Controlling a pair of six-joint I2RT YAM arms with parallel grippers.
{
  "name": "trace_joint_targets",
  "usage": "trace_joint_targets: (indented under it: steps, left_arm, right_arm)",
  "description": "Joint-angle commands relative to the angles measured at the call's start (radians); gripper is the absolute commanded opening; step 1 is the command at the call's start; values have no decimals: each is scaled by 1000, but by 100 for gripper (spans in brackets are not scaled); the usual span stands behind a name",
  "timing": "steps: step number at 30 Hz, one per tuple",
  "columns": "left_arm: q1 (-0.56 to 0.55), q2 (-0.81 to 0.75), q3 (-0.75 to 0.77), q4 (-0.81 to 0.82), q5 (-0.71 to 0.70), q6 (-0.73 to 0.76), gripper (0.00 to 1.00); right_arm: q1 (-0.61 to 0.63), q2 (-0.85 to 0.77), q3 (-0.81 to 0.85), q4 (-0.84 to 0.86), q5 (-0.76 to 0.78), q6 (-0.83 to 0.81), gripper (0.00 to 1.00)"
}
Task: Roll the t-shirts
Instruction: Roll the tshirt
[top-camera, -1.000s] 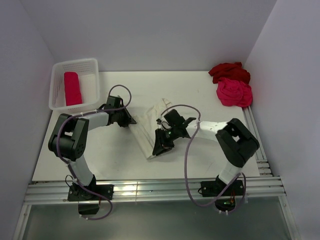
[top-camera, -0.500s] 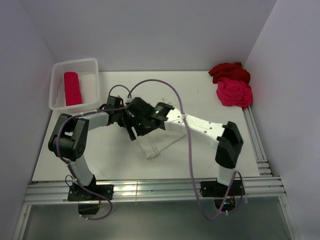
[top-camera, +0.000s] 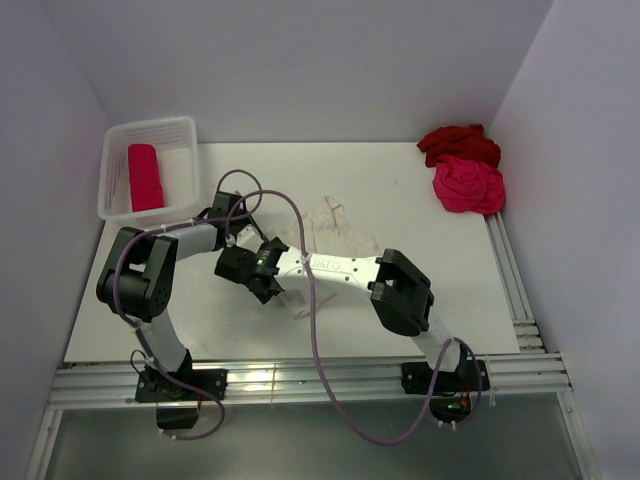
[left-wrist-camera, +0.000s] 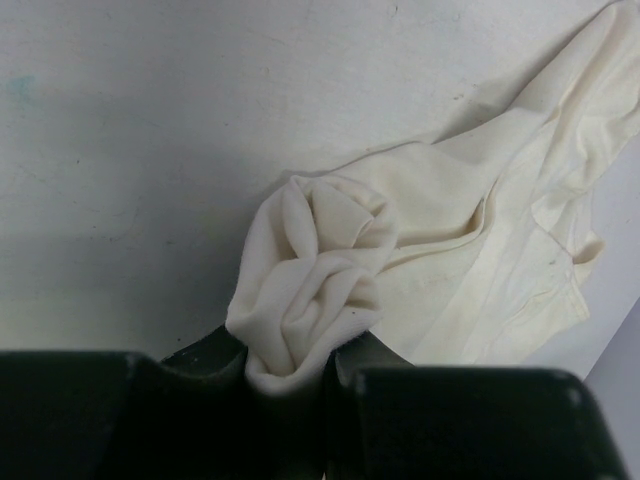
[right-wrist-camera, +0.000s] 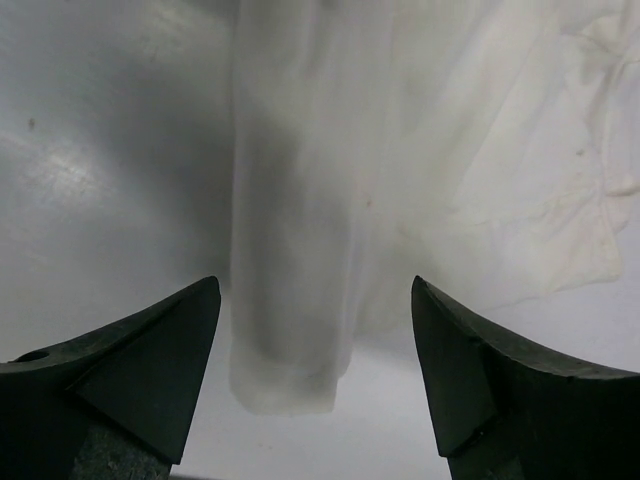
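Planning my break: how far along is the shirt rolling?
Done: one pink-red roll lies in the basket. In hand: the cream-white t-shirt, partly rolled, its bunched end pinched by the left gripper, the right gripper open over it. Left: the dark red t-shirt and hot pink t-shirt, heaped unrolled at the far right.
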Motion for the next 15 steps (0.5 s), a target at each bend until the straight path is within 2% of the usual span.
trace_joint_targets:
  steps: [1,8,15]
  left_arm:
    - [-3,30,-6,-67,-23,28,14]
    - [-3,45,6,-73,-11,25,14]
    - [-3,51,16,-79,-5,22,14]
  right_arm:
    - [14,43,72,19,131,-9,84]
    - [52,64,25,129,146,-31,83]
    - [68,96,59,152,137,-22,82]
